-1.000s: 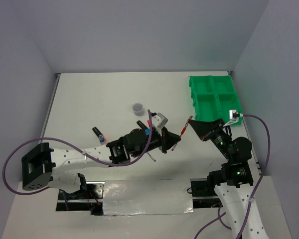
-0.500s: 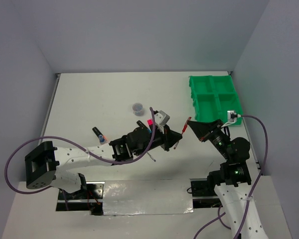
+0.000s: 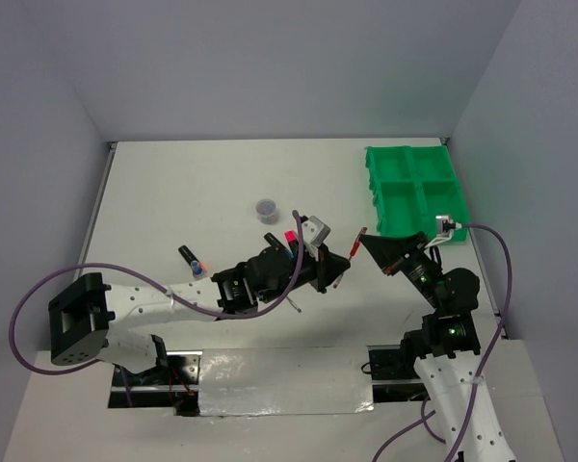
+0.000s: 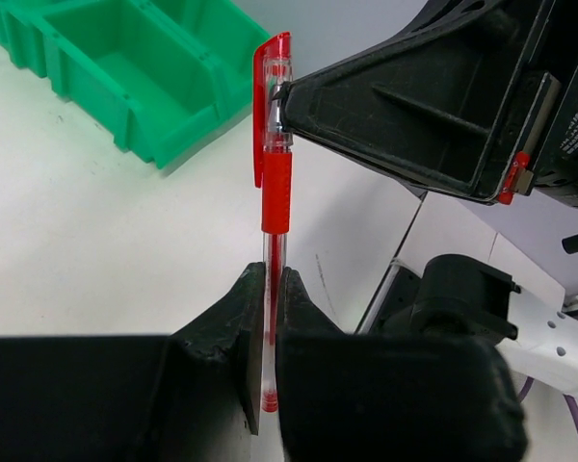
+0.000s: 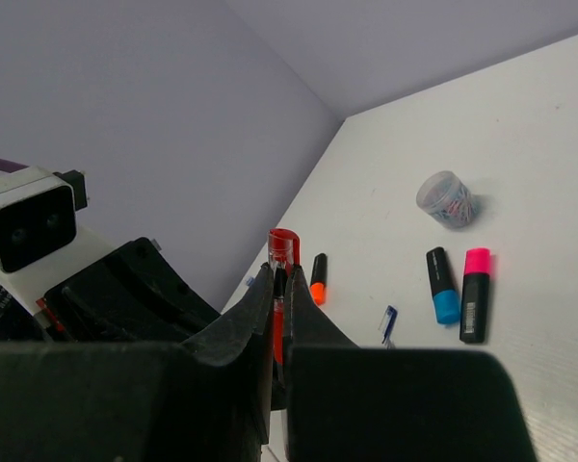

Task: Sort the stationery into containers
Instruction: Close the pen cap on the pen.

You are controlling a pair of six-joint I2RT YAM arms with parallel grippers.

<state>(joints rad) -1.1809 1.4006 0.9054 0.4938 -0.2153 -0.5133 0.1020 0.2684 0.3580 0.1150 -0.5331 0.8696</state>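
My worry is this handover: both arms pinch the red pen at once, so if either one pulls off-axis the pen could bend, twist loose or drop short of the green tray (upper right of the top view). The left gripper is clamped nearly shut on the clear barrel, and the right gripper is closed on the cap end. The pen sits just right of centre, apart from the tray.

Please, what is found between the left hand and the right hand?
The red pen: the left hand grips its clear lower part, the right hand its capped end. The left wrist view shows this best.
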